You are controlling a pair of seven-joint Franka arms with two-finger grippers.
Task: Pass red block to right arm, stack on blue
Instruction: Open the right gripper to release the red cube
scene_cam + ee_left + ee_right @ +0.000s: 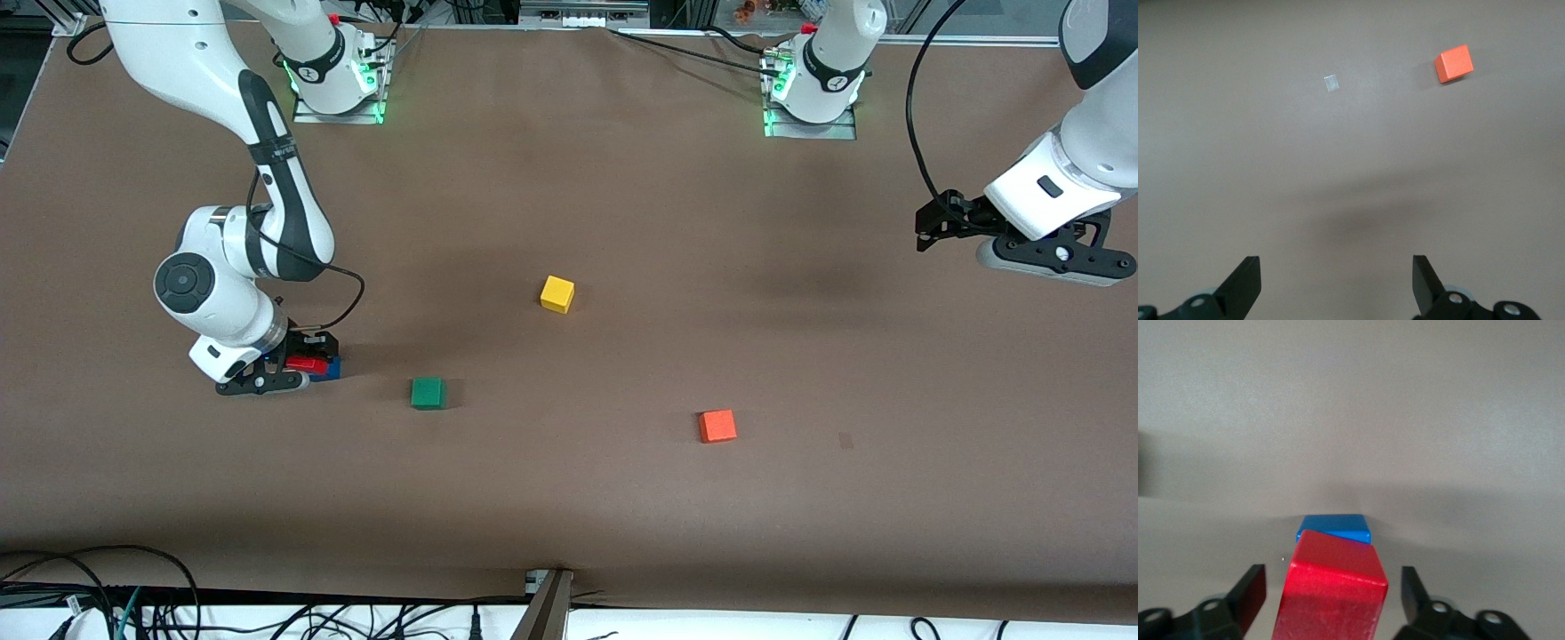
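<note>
Now the red block sits on the blue, between the right tool's parted fingers.

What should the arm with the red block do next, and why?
Probably lift the right end effector straight up. Its fingers stand apart from the red block, which sits on the blue block, slightly askew.

Yellow cube at frame centre; green cube lower, toward the frame's left; orange cube lower right.
</note>
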